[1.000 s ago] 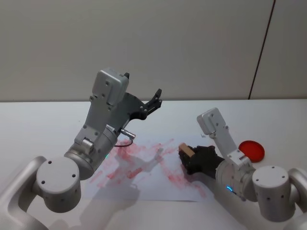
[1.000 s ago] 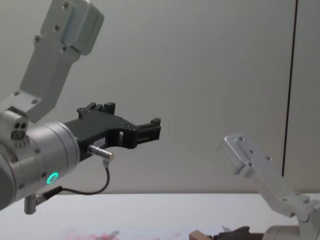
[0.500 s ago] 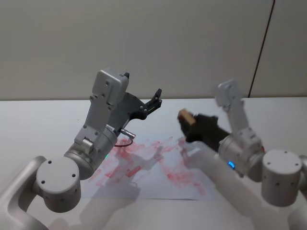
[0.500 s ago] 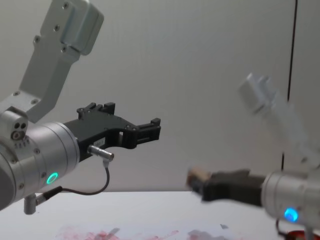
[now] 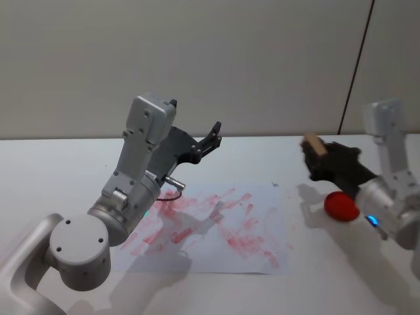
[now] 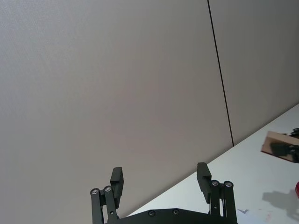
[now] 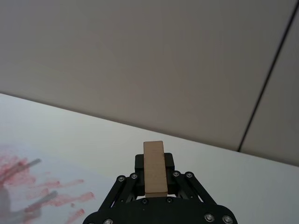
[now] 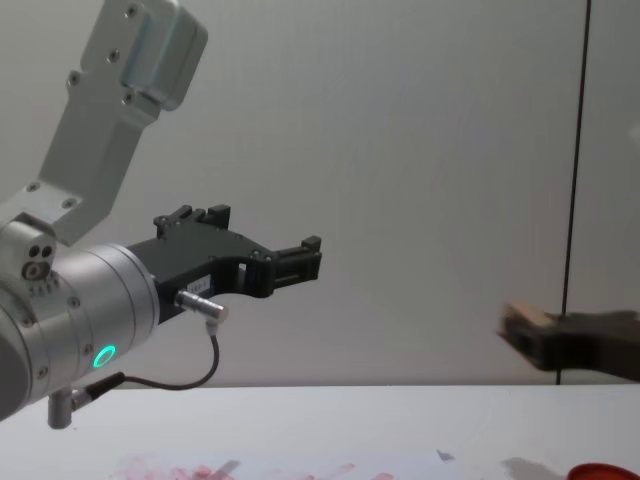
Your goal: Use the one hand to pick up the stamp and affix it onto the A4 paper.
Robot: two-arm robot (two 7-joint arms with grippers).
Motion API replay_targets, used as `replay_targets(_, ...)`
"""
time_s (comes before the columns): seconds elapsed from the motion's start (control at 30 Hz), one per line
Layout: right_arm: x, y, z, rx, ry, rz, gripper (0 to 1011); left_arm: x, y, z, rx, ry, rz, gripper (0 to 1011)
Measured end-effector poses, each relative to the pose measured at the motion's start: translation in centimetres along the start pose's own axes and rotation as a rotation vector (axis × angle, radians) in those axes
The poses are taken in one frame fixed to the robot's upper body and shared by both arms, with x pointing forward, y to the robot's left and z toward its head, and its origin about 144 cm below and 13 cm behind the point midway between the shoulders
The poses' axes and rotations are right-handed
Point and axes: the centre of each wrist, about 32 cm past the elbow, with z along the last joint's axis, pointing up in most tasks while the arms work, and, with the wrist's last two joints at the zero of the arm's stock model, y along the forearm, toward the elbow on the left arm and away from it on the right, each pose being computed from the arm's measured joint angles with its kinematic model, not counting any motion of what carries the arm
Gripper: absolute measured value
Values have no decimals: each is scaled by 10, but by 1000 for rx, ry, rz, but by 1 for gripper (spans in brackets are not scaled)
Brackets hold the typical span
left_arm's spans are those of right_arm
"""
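A: While the right tool (image 5: pixel 319 157) hangs in the air above the desk (image 5: pixel 52 164), off the right edge of the A4 paper (image 5: pixel 262 230), what worries you most?

B: The grip. Its black jaws are pinched on the stamp (image 7: pixel 154 168), but the right wrist view shows the wooden block standing well proud of them, held only at its lower part. A quick swing could tilt it or let it slide, and then the face would meet the sheet crooked.

A: And the red round pad (image 5: pixel 342 206) just below the tool?

B: If that is the next stop, too firm a press on it would overload the face with ink, and the print would smear like the pink streaks already covering the paper. A low approach could also knock it along the desk.

A: Is the left tool (image 6: pixel 160 178) in the way?

B: It is raised above the sheet's left part with its jaws spread and nothing between them. It looks parked, but its arm and cable overhang that side of the paper, so a stamp brought far to the left could clip them. I would keep to the right half, where some white is left.

A: Anything about the sheet itself?

B: It lies loose, so it may lift with a sticky stamp.
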Motion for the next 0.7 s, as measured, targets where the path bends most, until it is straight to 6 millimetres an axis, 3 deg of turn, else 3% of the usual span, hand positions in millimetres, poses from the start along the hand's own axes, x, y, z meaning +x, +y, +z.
replay_targets(0.23,18,-17,-10,-68,-10,-60,220,0,0,0,0,0,0,1001)
replay_targets(0.7,33,-25,-30,-185,-40,-101,220,0,0,0,0,0,0,1001)
